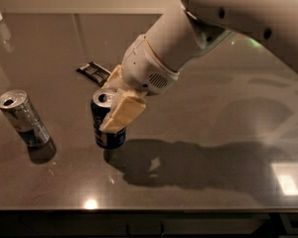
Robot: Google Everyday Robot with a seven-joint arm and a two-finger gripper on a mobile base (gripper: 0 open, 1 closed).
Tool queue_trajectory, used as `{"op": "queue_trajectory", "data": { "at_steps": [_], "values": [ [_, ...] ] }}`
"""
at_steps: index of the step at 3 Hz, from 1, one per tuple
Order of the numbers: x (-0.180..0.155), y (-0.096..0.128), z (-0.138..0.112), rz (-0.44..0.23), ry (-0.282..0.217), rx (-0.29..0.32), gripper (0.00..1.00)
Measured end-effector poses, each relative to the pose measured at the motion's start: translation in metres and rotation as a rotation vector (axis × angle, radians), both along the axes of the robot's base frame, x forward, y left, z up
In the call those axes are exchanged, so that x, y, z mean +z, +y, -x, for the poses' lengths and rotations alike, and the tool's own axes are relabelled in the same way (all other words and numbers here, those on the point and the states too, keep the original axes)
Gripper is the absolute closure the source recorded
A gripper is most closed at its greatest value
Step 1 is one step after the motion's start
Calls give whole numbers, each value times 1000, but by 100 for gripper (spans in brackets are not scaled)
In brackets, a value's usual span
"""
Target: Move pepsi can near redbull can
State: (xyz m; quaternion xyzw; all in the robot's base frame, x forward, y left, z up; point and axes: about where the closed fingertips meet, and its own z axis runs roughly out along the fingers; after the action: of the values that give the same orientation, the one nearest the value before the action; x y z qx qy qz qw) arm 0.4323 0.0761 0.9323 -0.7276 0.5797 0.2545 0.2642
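Here the pincer [111,112] is closed on the pepsi can [107,136], one finger down its front. The can is upright, left of centre on the dark bench [213,108]. The redbull can [23,119] stands to its left, apart, with nothing between them. A dark flat packet [93,72] lies just behind. Open bench spreads to the right — the front edge is near.

We saw dim light; the pincer [111,108] gripping the pepsi can [107,136] threw a dark shadow rightward over the glare-spotted worktop [223,98].
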Motion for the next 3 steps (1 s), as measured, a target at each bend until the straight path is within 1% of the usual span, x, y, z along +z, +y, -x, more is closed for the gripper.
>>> {"op": "queue_trajectory", "data": {
  "at_steps": [1,2,3],
  "values": [
    [-2,29,2,11,-22,52,100],
    [-6,54,-1,22,-30,100,100],
    [-11,71,-5,31,-38,132,100]
  ]
}}
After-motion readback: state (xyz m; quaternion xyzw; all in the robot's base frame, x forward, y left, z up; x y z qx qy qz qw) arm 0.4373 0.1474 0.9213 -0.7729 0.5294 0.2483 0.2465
